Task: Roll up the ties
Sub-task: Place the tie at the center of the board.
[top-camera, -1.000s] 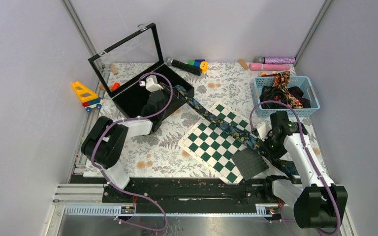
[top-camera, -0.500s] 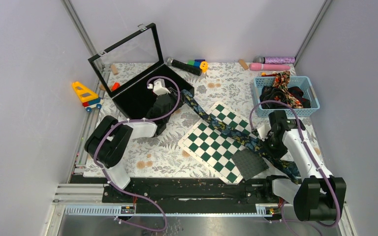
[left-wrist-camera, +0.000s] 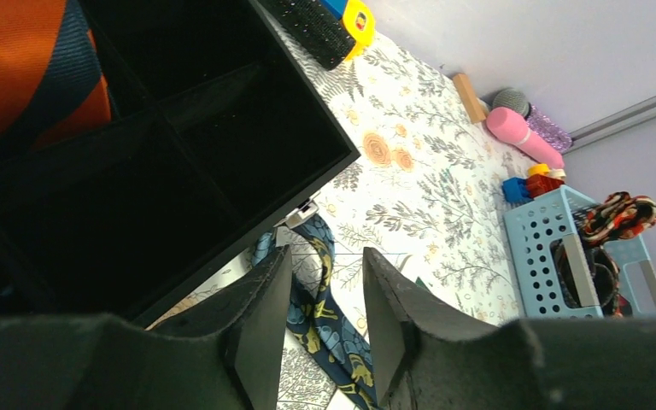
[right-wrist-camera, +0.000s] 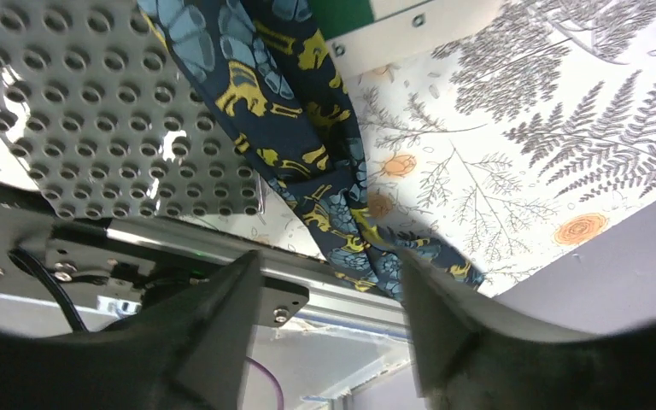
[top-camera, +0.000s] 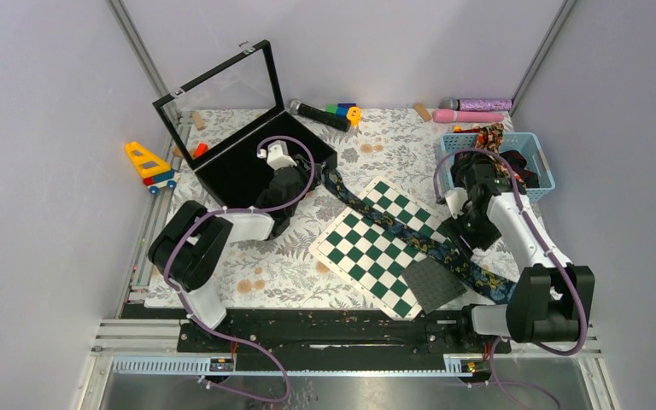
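Claws both gape empty: left claw [left-wrist-camera: 326, 256] narrowly, right claw [right-wrist-camera: 329, 265] wide. One navy floral tie [top-camera: 410, 230] crosses one chequered board [top-camera: 359, 252]; one orange-striped tie [left-wrist-camera: 17, 68] lies in one black box [left-wrist-camera: 222, 154].

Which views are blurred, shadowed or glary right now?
Top view: even light, sharp. Left wrist: fingers near and soft, box interior nearly black, detail lost. Right wrist: fingers blurred, glare spots on the studded plate, tie crisp.

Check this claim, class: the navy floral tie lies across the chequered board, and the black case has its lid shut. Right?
No: the lid of the black case stands open, as the top external view shows. The navy floral tie does lie across the chequered board.
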Robot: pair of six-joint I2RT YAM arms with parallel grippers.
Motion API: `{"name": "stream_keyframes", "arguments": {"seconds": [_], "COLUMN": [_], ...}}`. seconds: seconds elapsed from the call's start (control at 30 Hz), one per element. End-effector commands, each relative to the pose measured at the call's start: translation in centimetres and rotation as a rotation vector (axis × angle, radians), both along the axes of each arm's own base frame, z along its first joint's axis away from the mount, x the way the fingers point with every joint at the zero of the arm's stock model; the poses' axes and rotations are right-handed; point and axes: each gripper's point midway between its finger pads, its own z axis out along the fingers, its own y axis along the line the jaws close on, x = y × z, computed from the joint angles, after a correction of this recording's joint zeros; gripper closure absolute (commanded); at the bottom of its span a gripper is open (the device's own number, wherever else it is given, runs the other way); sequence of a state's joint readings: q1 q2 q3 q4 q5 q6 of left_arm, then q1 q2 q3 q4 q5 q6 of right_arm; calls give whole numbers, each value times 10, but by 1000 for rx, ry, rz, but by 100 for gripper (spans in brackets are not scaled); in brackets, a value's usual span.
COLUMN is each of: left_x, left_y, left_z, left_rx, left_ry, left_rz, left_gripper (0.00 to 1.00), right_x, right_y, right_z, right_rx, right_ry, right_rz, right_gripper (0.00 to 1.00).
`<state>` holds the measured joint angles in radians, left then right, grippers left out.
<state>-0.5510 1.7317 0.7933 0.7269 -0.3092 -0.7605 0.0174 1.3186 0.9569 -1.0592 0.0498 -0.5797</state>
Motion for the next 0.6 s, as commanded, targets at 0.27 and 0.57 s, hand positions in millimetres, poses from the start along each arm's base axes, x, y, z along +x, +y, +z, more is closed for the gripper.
{"name": "stream_keyframes", "arguments": {"seconds": [0.27,0.57], "left_x": [7,0], "left_y": [29,28], "left_z": [44,59], "left_rx": [111,265], "left_ry": [-13,39], "left_rz": [116,-1], "left_gripper": [59,60], "right_x": [91,143], "right_y": [16,50], "right_z": [93,161], "right_rx": [108,402], "right_ry": [-456,-665], "right_rz": [-202,-679], "right_gripper": [8,0]}}
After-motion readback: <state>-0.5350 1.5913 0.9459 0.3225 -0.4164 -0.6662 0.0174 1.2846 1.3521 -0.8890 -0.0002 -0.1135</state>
